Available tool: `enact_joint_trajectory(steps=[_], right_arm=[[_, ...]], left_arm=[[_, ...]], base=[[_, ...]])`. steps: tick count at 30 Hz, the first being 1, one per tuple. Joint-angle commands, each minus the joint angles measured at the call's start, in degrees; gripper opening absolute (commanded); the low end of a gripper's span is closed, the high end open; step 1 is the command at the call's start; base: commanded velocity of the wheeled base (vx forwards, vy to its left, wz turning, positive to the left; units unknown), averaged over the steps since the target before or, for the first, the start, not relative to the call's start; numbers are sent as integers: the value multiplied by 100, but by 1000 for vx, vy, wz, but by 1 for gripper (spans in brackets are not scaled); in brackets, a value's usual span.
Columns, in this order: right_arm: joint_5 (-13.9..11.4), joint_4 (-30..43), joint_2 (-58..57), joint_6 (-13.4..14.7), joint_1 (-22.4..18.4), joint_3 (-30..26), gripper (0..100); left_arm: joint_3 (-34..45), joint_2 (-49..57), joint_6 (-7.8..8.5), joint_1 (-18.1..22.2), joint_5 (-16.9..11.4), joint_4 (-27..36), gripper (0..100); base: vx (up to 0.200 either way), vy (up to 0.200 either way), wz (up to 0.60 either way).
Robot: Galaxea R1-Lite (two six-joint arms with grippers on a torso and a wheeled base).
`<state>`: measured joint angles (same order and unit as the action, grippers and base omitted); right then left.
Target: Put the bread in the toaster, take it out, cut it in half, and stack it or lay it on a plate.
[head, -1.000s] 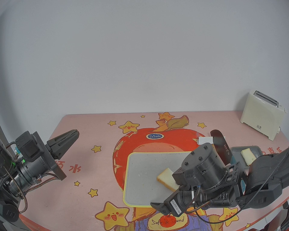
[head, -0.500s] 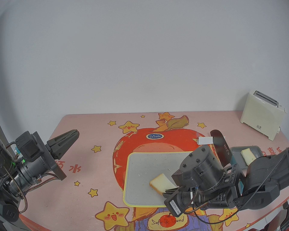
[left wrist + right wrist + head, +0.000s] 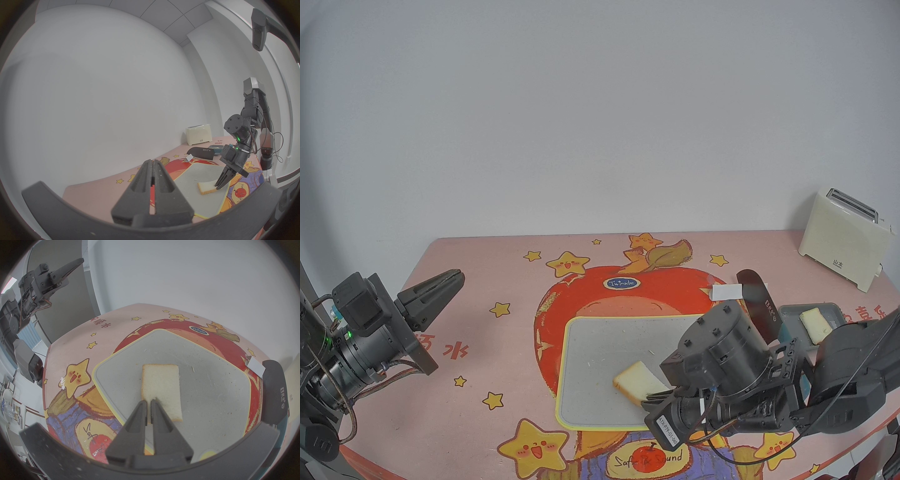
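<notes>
Right gripper (image 3: 149, 401) clenched, holding the bread slice. Its tips pinch the near edge of the bread (image 3: 161, 385), which lies on the cutting board (image 3: 212, 387). Risk: pressing tips may tear or drag the soft slice.

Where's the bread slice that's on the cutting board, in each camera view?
Head view: bread low centre, on the board's near right part.
Left wrist view: bread on the board, at the tips of the far-off right gripper.
Right wrist view: bread mid-picture, its edge in that gripper's jaws.
Shared landmark: the grey, yellow-rimmed board under it.
</notes>
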<state>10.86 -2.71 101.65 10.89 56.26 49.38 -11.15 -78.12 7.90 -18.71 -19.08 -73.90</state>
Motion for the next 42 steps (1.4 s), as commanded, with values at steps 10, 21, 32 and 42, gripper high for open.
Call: enact_joint_trajectory(steps=[10,21,32,42], right_arm=[[83,-19,-505,-25,-1,-87,0],[83,-19,-488,-25,17,-96,0],[83,-28,-558,-25,25,-96,0],[241,-28,-769,-25,52,-96,0]], left_arm=[[-1,-19,1,-1,1,-2,0],[-1,-19,1,-1,1,-2,0],[-1,-19,1,-1,1,-2,0],[-1,-19,10,-1,1,-2,0]], base=[[0,0,0],[0,0,0],[0,0,0],[0,0,0]])
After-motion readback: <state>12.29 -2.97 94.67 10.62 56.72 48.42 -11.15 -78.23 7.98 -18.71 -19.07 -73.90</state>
